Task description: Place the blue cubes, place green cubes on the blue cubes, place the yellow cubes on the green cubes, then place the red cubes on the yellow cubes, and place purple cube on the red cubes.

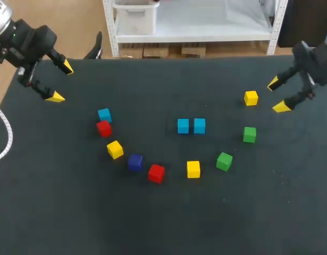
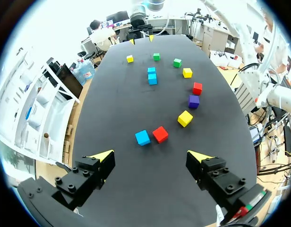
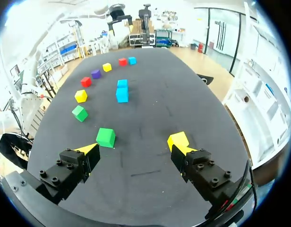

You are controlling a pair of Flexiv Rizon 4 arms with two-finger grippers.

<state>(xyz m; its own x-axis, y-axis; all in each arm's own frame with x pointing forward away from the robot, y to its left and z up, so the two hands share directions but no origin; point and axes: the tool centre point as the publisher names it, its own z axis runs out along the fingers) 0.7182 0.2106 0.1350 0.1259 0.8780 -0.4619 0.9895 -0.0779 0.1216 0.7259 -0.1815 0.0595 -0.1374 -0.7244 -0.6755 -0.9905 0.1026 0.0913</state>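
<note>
Two blue cubes (image 1: 191, 126) (image 2: 152, 75) (image 3: 122, 90) sit side by side at mid-table. Around them curves an arc: a third blue cube (image 1: 104, 115) (image 2: 142, 137), red cube (image 1: 103, 128), yellow cube (image 1: 114, 149), purple cube (image 1: 135, 162) (image 2: 193, 100), red cube (image 1: 156, 173), yellow cube (image 1: 193, 169), two green cubes (image 1: 224, 161) (image 1: 249, 134) (image 3: 106, 137) and a yellow cube (image 1: 251, 98) (image 3: 177, 139). My left gripper (image 1: 61, 82) (image 2: 151, 158) hangs open at the far left, empty. At the far right my right gripper (image 1: 277, 95) (image 3: 133, 149) is open, with the last yellow cube just ahead of one fingertip.
The black table (image 1: 73, 212) has wide bare room along its near side and between the blue pair and the back edge. A white cable (image 1: 7, 139) loops at the left edge.
</note>
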